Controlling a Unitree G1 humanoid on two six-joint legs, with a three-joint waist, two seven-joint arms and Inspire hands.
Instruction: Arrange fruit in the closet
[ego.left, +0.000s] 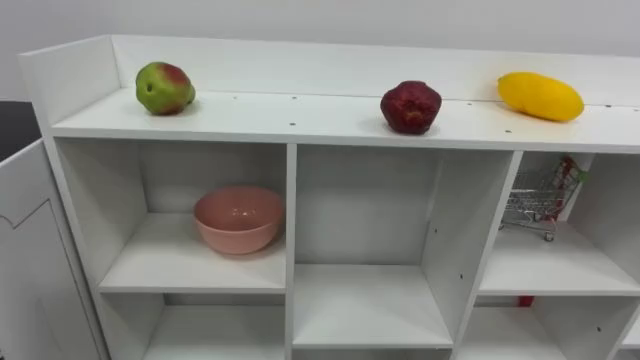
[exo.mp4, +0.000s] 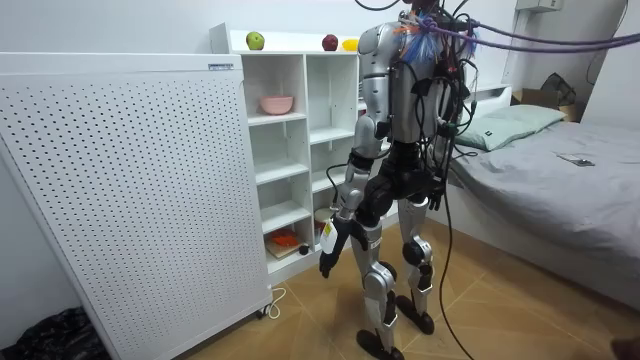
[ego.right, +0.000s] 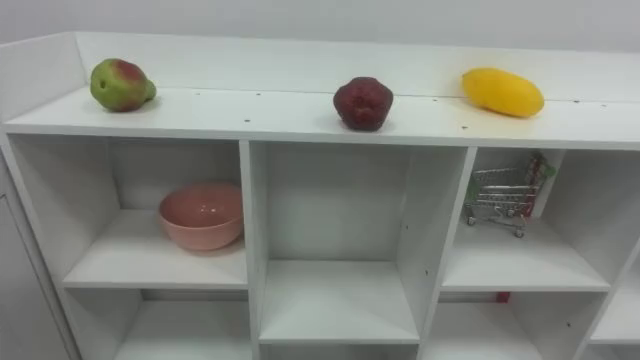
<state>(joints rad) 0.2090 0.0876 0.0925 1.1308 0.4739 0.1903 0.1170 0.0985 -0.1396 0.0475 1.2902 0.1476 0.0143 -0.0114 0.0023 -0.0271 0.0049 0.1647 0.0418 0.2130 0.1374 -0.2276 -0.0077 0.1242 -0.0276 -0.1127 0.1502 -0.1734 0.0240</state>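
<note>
White closet (ego.left: 330, 122) top bears pear (ego.left: 164, 88), red fruit (ego.left: 410, 107), mango (ego.left: 540, 96); left hand (exo.mp4: 328, 262) hangs, open.

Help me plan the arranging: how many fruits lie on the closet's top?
3: green-red pear left, dark red fruit middle, yellow mango right; the top's right end is unseen.

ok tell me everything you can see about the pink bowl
The pink bowl is round and deep, plain salmon pink with a smooth, slightly glossy look, perhaps ceramic or plastic. It stands upright, mouth up, and what shows of its inside looks empty. It rests alone on the shelf board of the closet's upper left compartment, close to the divider. I cannot tell whether it touches the divider.
</note>
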